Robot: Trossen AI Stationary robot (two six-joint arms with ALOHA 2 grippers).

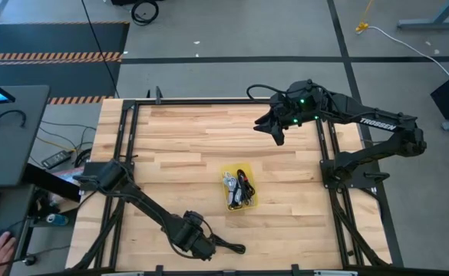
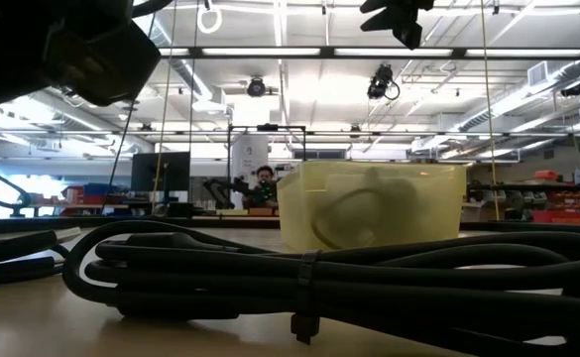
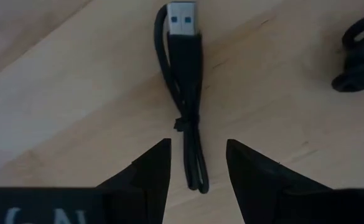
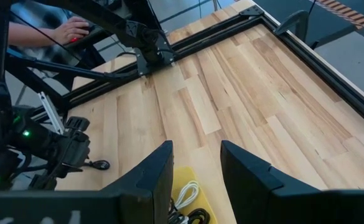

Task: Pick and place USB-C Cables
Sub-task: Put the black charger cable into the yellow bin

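Observation:
A black bundled USB cable (image 3: 185, 93) lies flat on the wood near the table's near edge (image 1: 233, 248), tied at its middle, with its plug end away from my left gripper. My left gripper (image 3: 197, 146) is open just above the table, one finger on each side of the cable's looped end, touching nothing. Another black bundle (image 3: 359, 56) lies beside it and fills the foreground of the low view (image 2: 299, 268). A yellow container (image 1: 249, 201) at mid-table holds white and black cables (image 4: 186, 191). My right gripper (image 4: 197, 165) is open, raised over the far right part (image 1: 278, 132).
The black frame rails (image 1: 128, 146) run along the table's left, far and right sides. The yellow container (image 2: 369, 203) stands between the two arms. Bare wood lies left of and beyond it. A person's hand (image 4: 73, 28) shows beyond the table's left side.

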